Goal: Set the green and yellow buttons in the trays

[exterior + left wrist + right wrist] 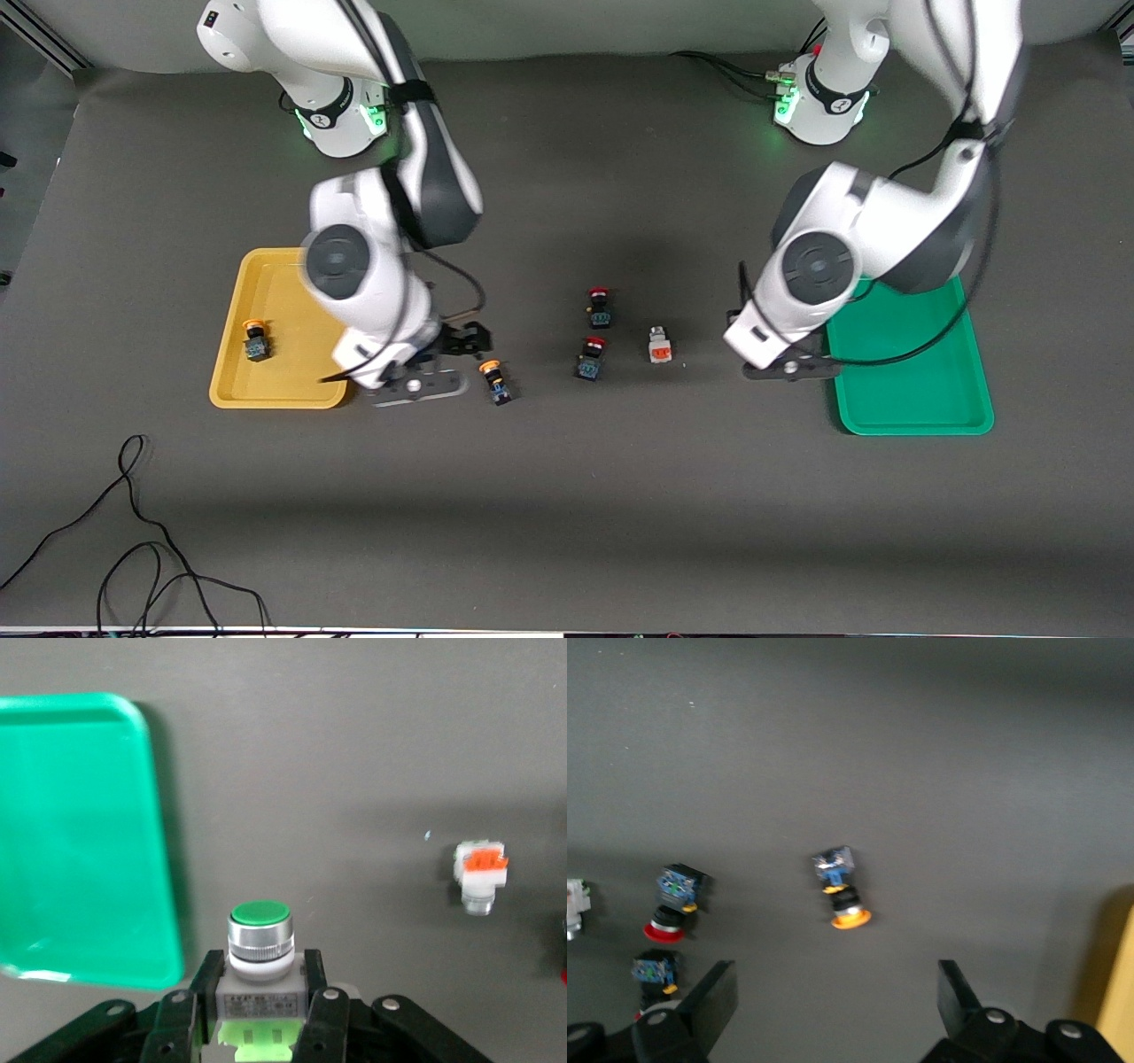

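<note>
My left gripper (261,981) is shut on the white body of a green-capped button (260,920) and holds it upright. In the front view this gripper (791,365) is over the table, just beside the green tray (921,399), and the arm hides the button. The green tray (80,833) holds nothing. One yellow-capped button (496,379) lies on its side on the table close to my right gripper (465,341). That gripper (835,1001) is open and holds nothing, with the button (842,886) ahead of it. Another yellow-capped button (255,339) lies in the yellow tray (266,394).
Two red-capped black buttons (600,306) (592,357) lie mid-table. A small white part with an orange end (659,346) lies beside them, toward the left arm's end. Black cables (142,549) trail near the table's front edge at the right arm's end.
</note>
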Robot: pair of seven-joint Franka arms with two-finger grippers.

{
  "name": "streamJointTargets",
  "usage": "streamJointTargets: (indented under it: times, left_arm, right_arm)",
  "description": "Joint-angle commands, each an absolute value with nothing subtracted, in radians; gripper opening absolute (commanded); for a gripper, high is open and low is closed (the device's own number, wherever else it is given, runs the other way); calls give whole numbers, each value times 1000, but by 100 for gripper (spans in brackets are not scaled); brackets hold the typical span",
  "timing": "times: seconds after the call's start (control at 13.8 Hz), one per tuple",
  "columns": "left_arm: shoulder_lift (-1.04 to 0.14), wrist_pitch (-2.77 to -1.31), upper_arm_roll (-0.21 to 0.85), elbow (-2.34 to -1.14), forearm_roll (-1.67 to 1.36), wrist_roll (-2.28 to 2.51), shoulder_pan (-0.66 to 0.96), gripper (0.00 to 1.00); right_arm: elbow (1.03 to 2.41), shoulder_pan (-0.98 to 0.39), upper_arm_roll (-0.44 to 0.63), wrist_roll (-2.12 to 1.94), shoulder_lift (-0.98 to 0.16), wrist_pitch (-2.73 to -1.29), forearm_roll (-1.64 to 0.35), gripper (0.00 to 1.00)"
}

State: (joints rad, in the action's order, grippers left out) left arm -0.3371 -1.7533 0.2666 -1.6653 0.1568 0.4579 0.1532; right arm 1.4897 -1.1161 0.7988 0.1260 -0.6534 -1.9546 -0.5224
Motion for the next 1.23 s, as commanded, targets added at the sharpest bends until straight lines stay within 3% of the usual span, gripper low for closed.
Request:
streamJointTargets:
  times: [0.0, 0.36, 0.58, 0.65, 0.94, 1.02, 1.16]
  left_arm:
    - [-331, -1610, 270, -1557, 118, 274, 42, 0]
    - [-307, -1598, 264, -1609, 121, -79, -191, 0]
    - [-316, -1745, 262, -1702, 129, -251, -306, 0]
    - [-316, -1831, 262, -1759, 129, -312, -348, 0]
    - [-388, -2057, 243, -1891, 147, -350, -393, 0]
    - [-408, -2094, 230, -1905, 147, -351, -397, 0]
    - [-432, -2196, 216, -1965, 147, -345, -397, 0]
  right_arm:
    - [1469, -1095, 760, 158, -721, -2031, -511, 100]
    - [1641, -1089, 641, 152, -794, -2378, -511, 100]
    - [1674, -1089, 592, 160, -827, -2471, -512, 99]
    - [1675, -1089, 592, 160, -833, -2473, -512, 91]
    - [1674, -1089, 592, 160, -833, -2473, -512, 27]
    - [1674, -1088, 592, 160, -833, -2471, -512, 23]
    - [1671, -1086, 592, 161, -822, -2464, -512, 22]
